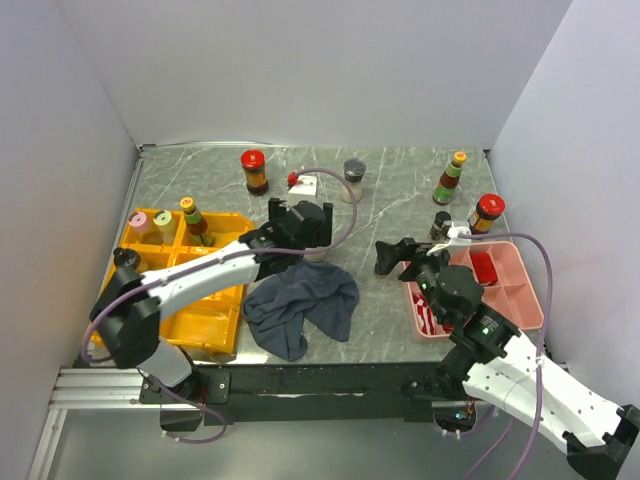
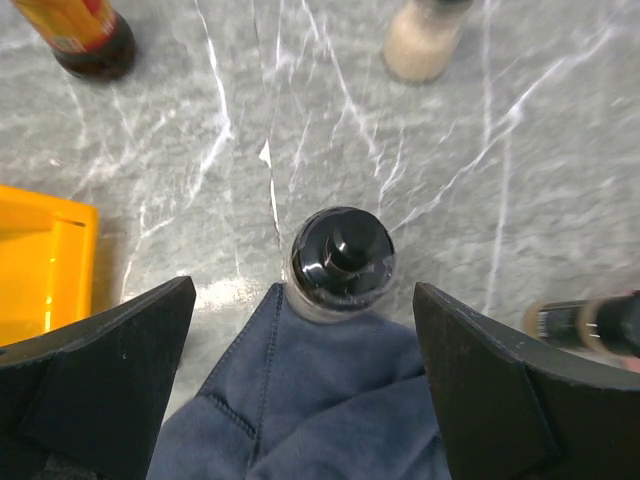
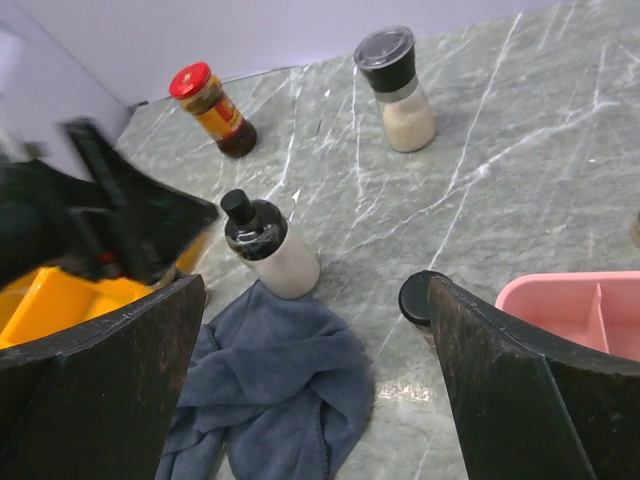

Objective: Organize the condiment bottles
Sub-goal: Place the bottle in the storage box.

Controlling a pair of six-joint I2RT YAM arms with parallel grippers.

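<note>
Grey counter [image 1: 400,200]: carries all the bottles, with a tray at the left edge of the top view and another at the right.
Left hand [image 2: 303,295]: spread wide and holding nothing. It hangs above the black-capped jar [image 2: 342,262], which shows centre frame between its fingers [image 2: 110,370], likely lined up so that closing takes the jar by its body.
Black-capped jar: upright, mid-frame in the top view. Its base touches the upper edge of the cloth [image 2: 300,410]. The right wrist view shows a white body.
Right hand [image 3: 315,300]: spread wide and empty, right of centre in the top view, just beside the left rim of the pink tray [image 1: 520,290]. It faces the same jar but sits apart from it, probably to leave the left arm room.
Yellow tray [image 1: 210,320]: left of frame. Three bottles stand upright in its upper compartments: pink cap [image 1: 138,222], green cap [image 1: 162,220] and a sauce bottle [image 1: 195,220]. These look already sorted.
Loose bottles: a red-capped jar [image 1: 254,170] and a grinder [image 1: 354,178] stand upper centre. An orange-capped bottle [image 1: 452,178], a second red cap [image 1: 486,212] and a small dark bottle [image 1: 441,225] stand upper right, near the pink tray.
Pink tray contents: something red lies inside, but I cannot tell what.
Step, as judged: reaching for the black-capped jar. Most bottles are unsorted.
Risk: the cloth at the jar's base may drag or tip it.
</note>
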